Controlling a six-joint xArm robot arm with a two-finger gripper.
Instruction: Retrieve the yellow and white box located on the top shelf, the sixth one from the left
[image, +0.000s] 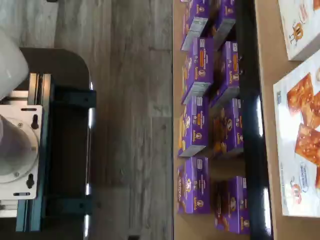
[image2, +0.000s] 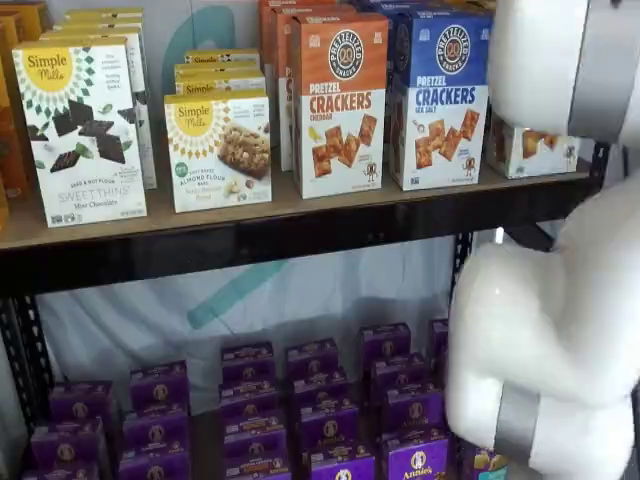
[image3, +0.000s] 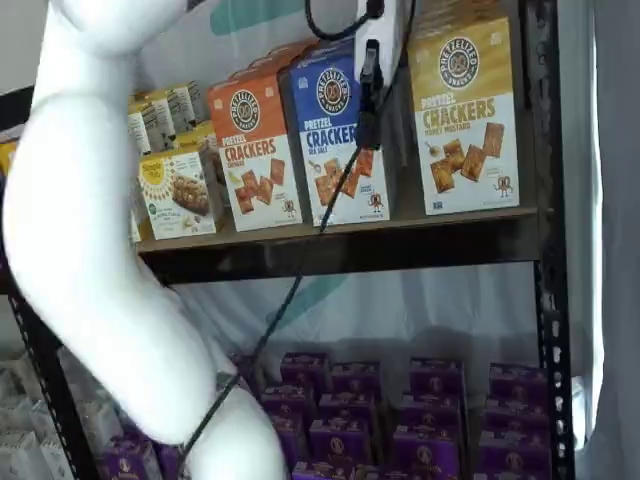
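Note:
The yellow and white box (image3: 465, 118) stands upright at the right end of the top shelf (image3: 400, 245), beside the blue-topped carton (image3: 335, 135). In a shelf view my white arm hides most of it; only a white strip with crackers (image2: 535, 148) shows. My gripper (image3: 368, 130) hangs from the view's upper edge with its cable, in front of the blue-topped carton and just left of the yellow and white box. Its black fingers stand open and hold nothing. The wrist view shows a white carton front with brown crackers (image: 300, 130) on the wooden board (image: 267, 100).
An orange-topped carton (image2: 338, 100) and white Simple Mills boxes (image2: 85, 130) stand further left. Small purple boxes (image2: 320, 420) fill the level below. My white arm (image2: 560, 330) fills the right of a shelf view. A dark mount with teal brackets (image: 55, 140) shows in the wrist view.

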